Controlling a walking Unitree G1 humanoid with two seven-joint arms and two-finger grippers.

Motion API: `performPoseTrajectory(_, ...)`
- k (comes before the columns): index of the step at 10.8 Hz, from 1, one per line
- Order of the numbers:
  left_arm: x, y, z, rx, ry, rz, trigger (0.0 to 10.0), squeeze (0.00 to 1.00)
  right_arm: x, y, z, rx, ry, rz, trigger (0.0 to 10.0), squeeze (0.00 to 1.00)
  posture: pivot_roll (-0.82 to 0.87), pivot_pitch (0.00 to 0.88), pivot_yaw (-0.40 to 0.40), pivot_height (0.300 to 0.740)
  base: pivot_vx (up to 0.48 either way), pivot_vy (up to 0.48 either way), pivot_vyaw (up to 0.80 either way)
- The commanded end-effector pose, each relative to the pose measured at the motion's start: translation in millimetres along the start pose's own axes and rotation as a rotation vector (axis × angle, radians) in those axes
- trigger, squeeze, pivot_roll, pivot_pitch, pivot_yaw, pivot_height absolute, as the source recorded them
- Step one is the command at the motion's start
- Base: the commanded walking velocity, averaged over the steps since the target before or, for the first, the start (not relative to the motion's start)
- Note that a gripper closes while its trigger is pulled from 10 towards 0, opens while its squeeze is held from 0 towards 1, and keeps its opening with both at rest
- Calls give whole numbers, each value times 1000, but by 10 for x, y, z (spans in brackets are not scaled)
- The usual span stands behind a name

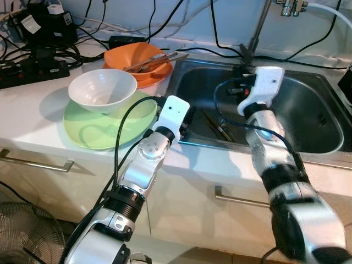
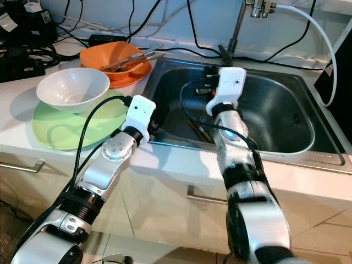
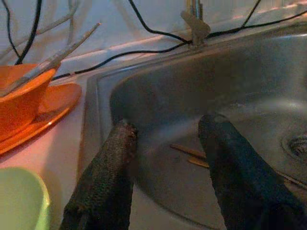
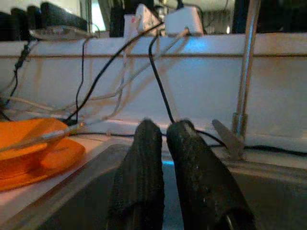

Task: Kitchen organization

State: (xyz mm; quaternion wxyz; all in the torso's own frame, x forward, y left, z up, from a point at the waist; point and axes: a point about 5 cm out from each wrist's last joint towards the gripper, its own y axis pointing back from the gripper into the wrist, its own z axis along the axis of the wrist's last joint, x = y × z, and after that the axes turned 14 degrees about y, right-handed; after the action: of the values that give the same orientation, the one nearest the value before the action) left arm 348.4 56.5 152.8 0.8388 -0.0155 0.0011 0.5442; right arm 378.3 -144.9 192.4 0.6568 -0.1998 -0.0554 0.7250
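Note:
Several chopsticks point(image 1: 217, 126) lie on the floor of the steel sink point(image 1: 308, 110). My left gripper point(image 3: 168, 129) is open at the sink's front-left rim, its fingers pointing over the basin toward the chopsticks point(image 3: 192, 153). My right gripper point(image 4: 163, 127) hovers over the back of the sink near the faucet pipe point(image 1: 261, 25), shut with nothing between its fingers. On the counter to the left, a white bowl point(image 1: 102, 91) rests on a green plate point(image 1: 88, 135). Behind it an orange bowl point(image 1: 135, 58) on an orange plate point(image 1: 157, 77) holds metal utensils point(image 1: 157, 60).
Black cables and power strips point(image 1: 33, 69) crowd the counter's back left, and more cables run along the wall behind the sink. A white hose point(image 2: 324, 49) hangs at the right. Drawer handles point(image 1: 239, 198) line the cabinet front. A fan point(image 1: 22, 236) stands on the floor at lower left.

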Motion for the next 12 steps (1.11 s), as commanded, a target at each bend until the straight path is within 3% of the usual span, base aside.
performPoseTrajectory(1,16,4,9,-18,2,17,10000,0,-7,30,37,-13,18,-2,10000,0,42,0,-43,740,0,0,0)
performPoseTrajectory(3,39,19,30,-44,6,31,10000,0,9,190,24,-27,22,5,10000,0,39,0,-44,740,0,0,0)
performPoseTrajectory(6,118,90,48,-104,35,69,10000,0,27,569,-107,7,32,-16,10000,0,24,4,-40,740,0,0,0)
performPoseTrajectory(12,146,140,133,-197,36,88,10000,0,114,577,-194,70,7,-56,10000,0,33,6,-44,740,0,0,0)
